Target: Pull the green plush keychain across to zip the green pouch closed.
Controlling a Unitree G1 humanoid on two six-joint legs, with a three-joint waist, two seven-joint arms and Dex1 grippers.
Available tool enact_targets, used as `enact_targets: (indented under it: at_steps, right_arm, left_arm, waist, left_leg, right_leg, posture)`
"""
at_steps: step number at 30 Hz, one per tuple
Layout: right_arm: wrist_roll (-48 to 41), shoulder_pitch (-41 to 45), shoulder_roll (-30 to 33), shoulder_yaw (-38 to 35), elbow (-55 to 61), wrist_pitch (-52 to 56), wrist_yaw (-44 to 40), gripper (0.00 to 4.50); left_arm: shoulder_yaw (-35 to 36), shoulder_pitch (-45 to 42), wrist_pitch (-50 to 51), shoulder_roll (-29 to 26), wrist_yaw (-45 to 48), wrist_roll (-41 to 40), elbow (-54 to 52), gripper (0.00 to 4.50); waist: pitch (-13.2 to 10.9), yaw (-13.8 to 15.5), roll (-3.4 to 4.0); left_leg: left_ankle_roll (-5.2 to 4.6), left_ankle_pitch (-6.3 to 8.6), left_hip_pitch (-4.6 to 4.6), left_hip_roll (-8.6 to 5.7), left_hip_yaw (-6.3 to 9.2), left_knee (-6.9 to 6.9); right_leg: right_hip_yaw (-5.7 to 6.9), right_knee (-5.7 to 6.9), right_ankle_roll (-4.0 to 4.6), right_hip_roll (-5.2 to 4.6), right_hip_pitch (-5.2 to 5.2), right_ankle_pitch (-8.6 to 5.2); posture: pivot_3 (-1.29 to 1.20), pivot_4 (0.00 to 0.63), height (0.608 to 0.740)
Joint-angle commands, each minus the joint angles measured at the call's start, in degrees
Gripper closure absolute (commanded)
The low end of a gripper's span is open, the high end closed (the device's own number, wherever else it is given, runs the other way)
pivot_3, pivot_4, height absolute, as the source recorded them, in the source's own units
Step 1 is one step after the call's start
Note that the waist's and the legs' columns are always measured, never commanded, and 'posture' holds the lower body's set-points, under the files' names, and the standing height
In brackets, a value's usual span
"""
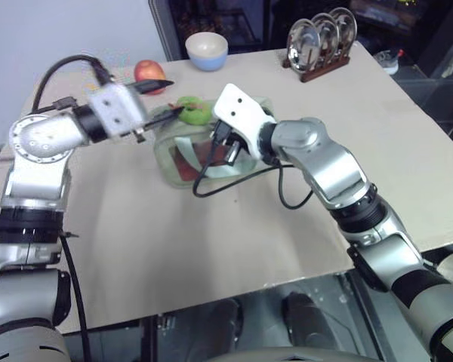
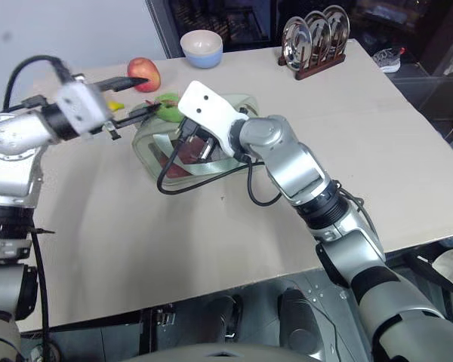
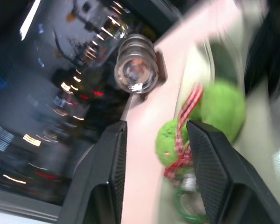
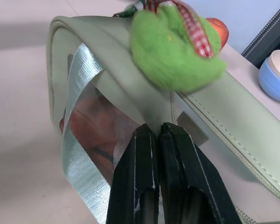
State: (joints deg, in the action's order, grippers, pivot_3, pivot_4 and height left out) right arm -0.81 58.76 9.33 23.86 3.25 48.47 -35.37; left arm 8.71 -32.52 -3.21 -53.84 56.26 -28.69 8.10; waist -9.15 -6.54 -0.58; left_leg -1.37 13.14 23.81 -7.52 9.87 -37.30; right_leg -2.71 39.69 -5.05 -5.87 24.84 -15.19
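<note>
Sitting a little left of the middle of the beige table (image 1: 174,241) in the left eye view, the green pouch (image 1: 174,154) stands on its side with its clear window facing the robot and reddish contents inside. The green plush keychain (image 1: 194,110) rests on the pouch's top edge at its left end. Left gripper (image 1: 166,98) fingers spread apart, lower finger tip touching or just beside the plush, nothing clamped. Right gripper is hidden behind its white wrist housing, at the pouch's top edge. Red apple (image 1: 149,72) behind the left gripper; blue bowl (image 1: 207,50) and plate rack (image 1: 321,41) at the far edge.

Right eye view: same layout, left fingers (image 2: 136,79) parted at the plush, apple just beyond.

Left wrist view: two black fingers open, plush with red-checked ribbon (image 3: 186,121) partly between them, closer to one finger; not gripped.

Right wrist view: right gripper (image 4: 159,135) fingers closed together, tips at the pouch's green top edge by the zipper; whether fabric is pinched, cannot tell. Plush sits above on the zipper edge.
</note>
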Motion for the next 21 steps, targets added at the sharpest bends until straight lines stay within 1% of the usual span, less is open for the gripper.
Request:
enact_targets:
  at_steps: [1, 2, 4, 6, 8, 10, 14, 16, 21]
  right_arm:
    - [0.0, 1.0, 0.1, -1.2, 1.7, -0.9, 0.4, 4.50]
    - [0.0, 1.0, 0.1, -1.2, 1.8, -0.8, 0.3, 4.50]
    - [-0.1, 0.9, 0.4, -1.2, 2.2, -0.7, 0.1, 4.50]
    - [-0.2, 0.9, 0.6, -1.0, 2.3, -0.7, -0.2, 4.50]
    - [-0.4, 0.9, 0.7, -0.9, 2.3, -0.7, -0.4, 4.50]
    - [-0.4, 0.9, 0.9, -0.7, 2.4, -0.7, -0.6, 4.50]
    - [-0.3, 0.9, 1.3, -0.5, 2.9, -0.5, -1.1, 4.50]
    - [-0.3, 0.9, 1.4, -0.4, 3.1, -0.3, -1.3, 4.50]
    - [-0.2, 1.1, 1.6, -0.4, 3.1, -0.1, -1.5, 4.50]
  left_arm:
    - [9.8, 9.9, 14.3, -1.8, 3.7, -13.3, -6.3, 2.37]
    - [12.7, 14.8, 17.3, -1.1, 3.9, -15.9, -8.0, 2.37]
    - [15.9, 22.0, 19.2, 0.8, 2.3, -16.6, -11.3, 2.37]
    - [16.8, 26.8, 21.0, 4.0, -0.8, -17.5, -16.1, 2.37]
    - [15.1, 29.1, 20.3, 7.1, -4.6, -14.1, -18.5, 2.37]
    - [13.3, 29.8, 19.6, 9.3, -7.0, -11.4, -19.7, 2.37]
    - [10.4, 27.2, 19.8, 14.6, -13.1, -7.9, -20.5, 2.37]
    - [9.3, 25.6, 18.8, 15.7, -15.3, -4.5, -18.9, 2.37]
    - [8.0, 22.3, 18.3, 18.1, -16.9, -2.1, -17.3, 2.37]
  waist:
    - [0.0, -0.5, 0.01]
    - [0.0, -0.7, 0.02]
    - [0.0, -0.5, 0.02]
    - [0.0, 0.3, 0.00]
    - [0.0, 1.3, -0.03]
    - [0.0, 2.7, -0.03]
    - [0.0, 3.7, -0.06]
    - [0.0, 4.0, -0.10]
    - [0.1, 4.0, -0.11]
  left_leg:
    - [0.00, 0.00, -0.04, 0.00, -0.02, 0.00]
    - [0.00, 0.00, -0.07, 0.00, -0.04, 0.01]
    - [0.00, 0.00, -0.13, 0.01, -0.07, 0.01]
    - [0.01, 0.00, -0.13, 0.05, -0.03, -0.01]
    - [0.07, -0.04, -0.09, 0.05, 0.02, -0.03]
    - [0.16, -0.09, -0.12, 0.06, 0.08, -0.03]
    - [0.21, -0.12, -0.15, 0.06, 0.07, -0.03]
    - [0.22, -0.12, -0.12, 0.06, 0.07, -0.04]
    - [0.24, -0.13, -0.11, 0.09, 0.05, -0.02]
  right_leg:
    - [0.01, 0.04, 0.00, -0.01, 0.01, 0.00]
    - [-0.01, 0.06, 0.01, -0.01, 0.02, 0.00]
    - [-0.04, 0.11, 0.01, 0.01, 0.00, 0.00]
    - [0.02, 0.09, 0.02, 0.02, -0.04, 0.00]
    - [0.11, 0.09, 0.12, 0.02, -0.03, 0.07]
    - [0.18, 0.08, 0.22, 0.01, -0.04, 0.14]
    - [0.19, 0.10, 0.28, 0.01, -0.06, 0.19]
    - [0.20, 0.11, 0.29, 0.02, -0.06, 0.20]
    - [0.18, 0.09, 0.29, 0.01, -0.05, 0.20]
  posture:
    - [0.00, 0.150, 0.740]
    - [0.00, 0.150, 0.740]
    - [0.00, 0.150, 0.740]
    - [0.00, 0.150, 0.740]
    - [0.00, 0.150, 0.740]
    - [0.00, 0.150, 0.740]
    - [0.00, 0.150, 0.740]
    - [0.00, 0.150, 0.740]
    - [0.00, 0.150, 0.740]
